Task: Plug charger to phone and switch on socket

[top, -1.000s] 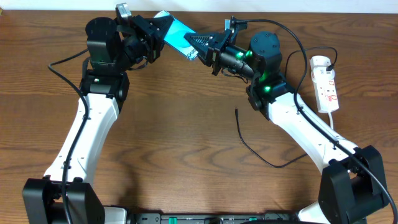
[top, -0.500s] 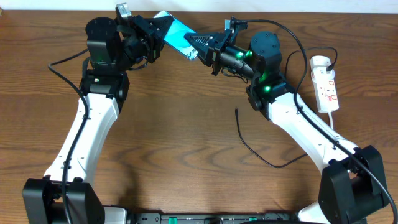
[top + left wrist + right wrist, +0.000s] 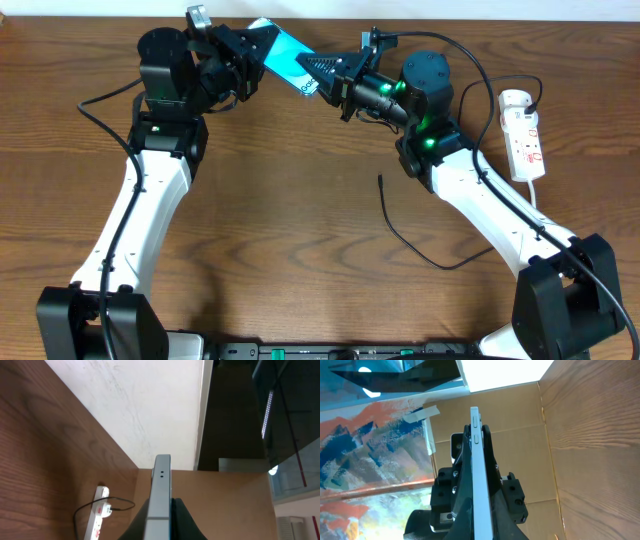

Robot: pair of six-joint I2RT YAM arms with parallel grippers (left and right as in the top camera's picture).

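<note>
1. Nothing had shifted since the earlier frame: the phone (image 3: 285, 55) hung between both arms, over the far edge of the worktop (image 3: 300, 270).
2. The left end effector (image 3: 262, 48) and the right end effector (image 3: 318, 75) were each clamped narrow on opposite ends of it.
3. Probably best: one arm keeps its grip and leaves the port end clear, while the other lets go to fetch the charger (image 3: 400, 235), lying loose on the worktop. The socket (image 3: 524, 135) lay well apart, beside the right arm.
4. The phone looked slim and silver-edged, with a turquoise screen.

Overhead looks down; both wrists closely share phone (image 3: 161, 491).
</note>
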